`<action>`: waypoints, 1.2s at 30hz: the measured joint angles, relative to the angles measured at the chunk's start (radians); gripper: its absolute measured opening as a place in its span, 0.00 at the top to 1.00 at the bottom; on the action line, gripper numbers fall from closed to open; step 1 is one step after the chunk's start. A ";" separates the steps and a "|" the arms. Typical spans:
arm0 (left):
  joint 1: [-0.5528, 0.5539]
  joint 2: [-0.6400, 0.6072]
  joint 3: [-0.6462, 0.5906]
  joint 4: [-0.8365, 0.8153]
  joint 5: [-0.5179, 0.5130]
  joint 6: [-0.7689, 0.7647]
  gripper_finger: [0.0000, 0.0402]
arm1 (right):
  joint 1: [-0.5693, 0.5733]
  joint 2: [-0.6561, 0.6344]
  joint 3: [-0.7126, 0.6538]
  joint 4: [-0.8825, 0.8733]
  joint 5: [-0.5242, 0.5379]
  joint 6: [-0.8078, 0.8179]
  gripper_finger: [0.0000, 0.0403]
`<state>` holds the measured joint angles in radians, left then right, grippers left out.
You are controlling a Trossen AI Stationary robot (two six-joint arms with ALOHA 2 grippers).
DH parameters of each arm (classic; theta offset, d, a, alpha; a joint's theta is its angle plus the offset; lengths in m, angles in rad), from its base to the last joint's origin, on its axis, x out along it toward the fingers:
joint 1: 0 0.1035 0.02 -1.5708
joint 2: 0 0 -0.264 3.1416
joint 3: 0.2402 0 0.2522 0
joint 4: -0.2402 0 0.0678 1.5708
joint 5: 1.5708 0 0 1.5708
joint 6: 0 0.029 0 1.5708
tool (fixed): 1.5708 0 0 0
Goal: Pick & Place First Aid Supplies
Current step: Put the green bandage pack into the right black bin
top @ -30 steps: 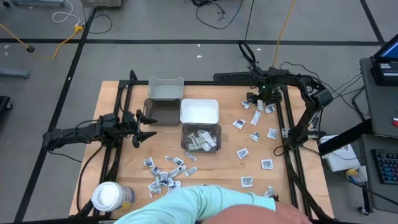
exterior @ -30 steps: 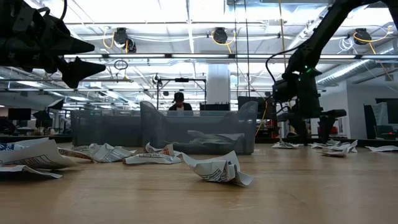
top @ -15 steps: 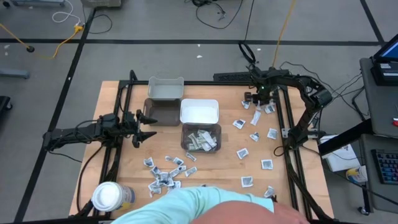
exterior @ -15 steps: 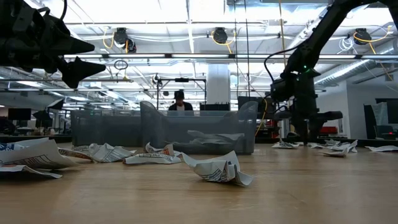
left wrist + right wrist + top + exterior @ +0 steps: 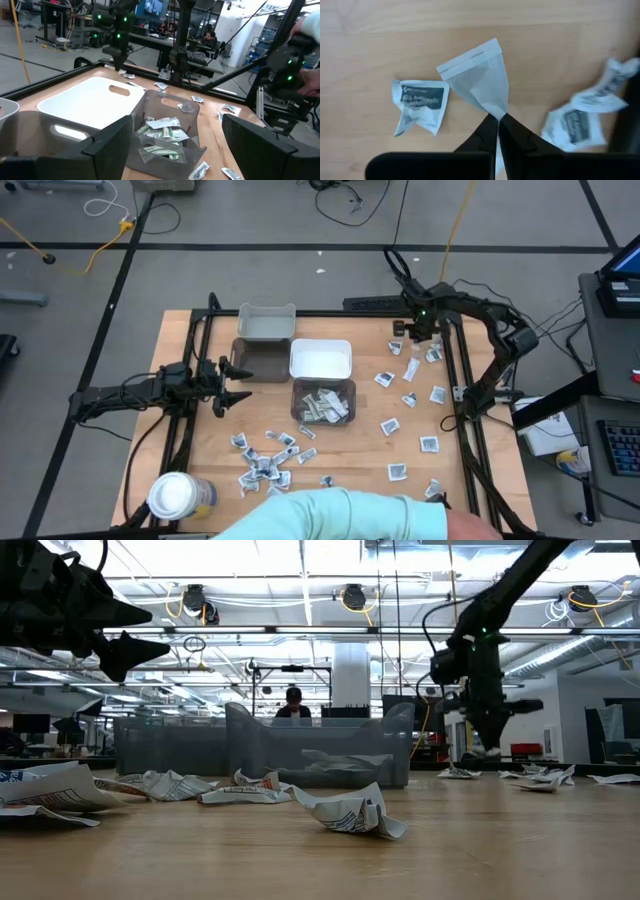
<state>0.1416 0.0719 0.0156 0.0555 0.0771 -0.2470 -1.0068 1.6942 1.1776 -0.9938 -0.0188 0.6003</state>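
The right gripper [image 5: 497, 119] is clenched on one white packet [image 5: 479, 81], and it holds it only by a narrow corner, so the rest of the paper hangs free above the wooden table [image 5: 380, 55] at the far right part of the scene; in the high view this gripper [image 5: 408, 336] stands above the scattered packets there, well apart from the clear grey bin [image 5: 323, 402] in the middle that already holds some packets. The main risk, in my judgement, is that such a thin pinch on a light, folded paper slips during the travel to a bin, mainly if the arm swings fast or the packet catches the air, and then it falls back on the table or outside the bin. A second risk is that the packet touches the bin wall when it comes in low and is pulled out of the fingers. Another printed packet [image 5: 419, 106] lies just beside the grasp point and seems not taken with it. The left gripper [image 5: 232, 382] waits with its fingers released, left of the bins, and it does not stand in the way, so I expect no collision from that side
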 joint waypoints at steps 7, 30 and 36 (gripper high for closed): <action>0.000 0.000 0.000 0.000 0.000 0.000 0.23 | 0.033 -0.050 0.125 -0.183 0.049 -0.034 0.99; 0.000 0.000 0.000 0.000 0.000 0.000 0.23 | 0.460 -0.008 0.297 -0.219 0.043 -0.037 1.00; 0.000 0.000 0.000 0.000 0.000 0.000 0.23 | 0.622 -0.008 0.297 -0.184 0.042 -0.037 1.00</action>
<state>0.1414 0.0721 0.0156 0.0559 0.0769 -0.2472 -0.3851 1.6859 1.4750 -1.1778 0.0227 0.5636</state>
